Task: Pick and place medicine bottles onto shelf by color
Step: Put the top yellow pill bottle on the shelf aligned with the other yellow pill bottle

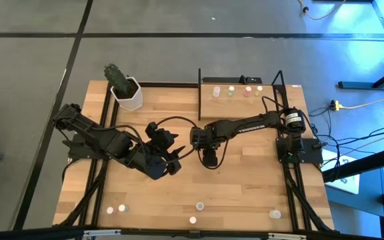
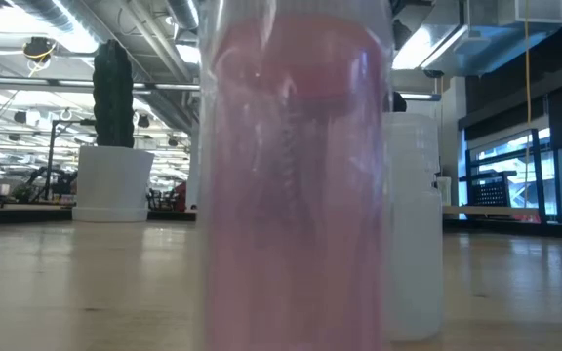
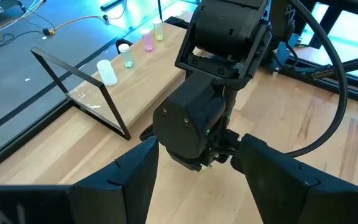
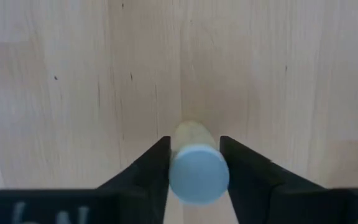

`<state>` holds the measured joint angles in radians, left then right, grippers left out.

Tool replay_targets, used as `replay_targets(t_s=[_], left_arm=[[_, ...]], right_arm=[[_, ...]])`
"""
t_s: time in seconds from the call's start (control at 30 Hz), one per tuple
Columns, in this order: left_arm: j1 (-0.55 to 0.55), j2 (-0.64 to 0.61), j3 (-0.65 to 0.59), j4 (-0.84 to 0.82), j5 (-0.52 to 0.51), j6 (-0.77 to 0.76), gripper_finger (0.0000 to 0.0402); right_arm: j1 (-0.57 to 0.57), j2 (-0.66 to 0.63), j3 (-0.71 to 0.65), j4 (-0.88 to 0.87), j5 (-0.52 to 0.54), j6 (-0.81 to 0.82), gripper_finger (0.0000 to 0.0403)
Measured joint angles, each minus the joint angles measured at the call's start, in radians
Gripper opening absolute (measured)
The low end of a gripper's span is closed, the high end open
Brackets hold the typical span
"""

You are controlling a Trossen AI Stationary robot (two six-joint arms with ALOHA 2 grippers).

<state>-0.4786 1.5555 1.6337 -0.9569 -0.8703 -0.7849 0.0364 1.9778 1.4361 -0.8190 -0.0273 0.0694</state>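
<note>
Right gripper (image 4: pixel 194 171): mid-tabletop, pointing down, my fingers clamp a small pale-capped round medicine bottle (image 4: pixel 197 169) | Left gripper (image 1: pixel 172 160): fingers spread, facing it.

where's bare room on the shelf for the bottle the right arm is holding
The shelf is bare between its row of bottles and its front edge. The table centre is crowded: the right end effector, shut on a bottle, faces the left end effector.

A white hexagonal plant pot (image 1: pixel 129 95) holding a cactus (image 1: pixel 117 75) stands at the tabletop's (image 1: pixel 245 180) far-left corner.
</note>
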Motion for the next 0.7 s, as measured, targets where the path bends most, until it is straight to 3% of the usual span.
replay_targets(t_s=[0.1,0.37,0.7], left_arm=[[0.000,0.000,0.000,0.000,0.000,0.000,0.0220],[0.000,0.000,0.000,0.000,0.000,0.000,0.0220],[0.000,0.000,0.000,0.000,0.000,0.000,0.0220]], right_arm=[[0.000,0.000,0.000,0.000,0.000,0.003,0.0111],[0.003,-0.013,0.000,-0.033,0.000,0.007,0.0123],[0.003,-0.164,0.001,-0.107,0.045,0.035,0.0115]])
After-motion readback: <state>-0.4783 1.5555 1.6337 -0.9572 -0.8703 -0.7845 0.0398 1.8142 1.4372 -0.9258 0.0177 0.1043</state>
